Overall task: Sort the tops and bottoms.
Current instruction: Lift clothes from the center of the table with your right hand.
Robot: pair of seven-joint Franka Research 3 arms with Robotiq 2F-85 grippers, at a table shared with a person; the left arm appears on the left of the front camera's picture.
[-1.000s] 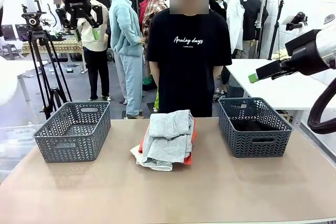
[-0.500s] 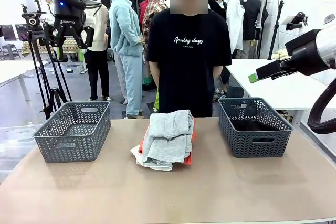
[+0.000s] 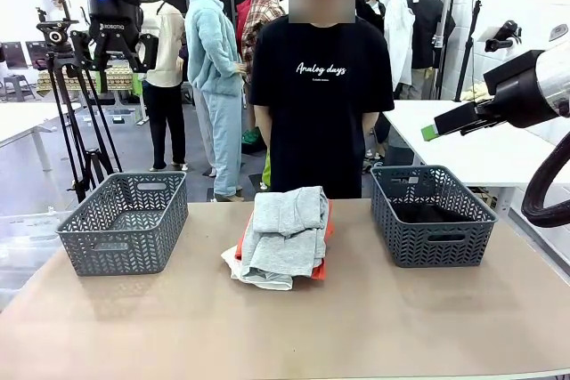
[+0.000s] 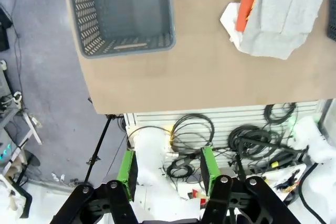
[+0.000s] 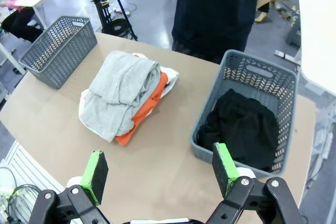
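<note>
Front camera: robot's side, facing across bench [image 3: 374, 318]. Wrist cameras: high, looking down past left gripper [image 4: 167, 166], right gripper [image 5: 160, 170]; all share clothes pile [image 3: 285, 233].

Tops, three, soft, stacked mid-bench [image 3: 374, 327]: light grey garment [image 3: 287, 230] is lying folded uppermost, orange garment [image 5: 148, 109] is showing beneath, white garment [image 4: 229, 19] is peeking out lowest.

On the tabletop [image 3: 285, 327] the pile of tops [image 3: 283, 239] lay in the middle, between the left basket [image 3: 116, 255] and the right basket [image 3: 432, 245] (a crumpled garment [image 3: 426, 213] lay inside the latter), while a person [image 3: 319, 104] stood beyond the far edge, directly behind the pile.
</note>
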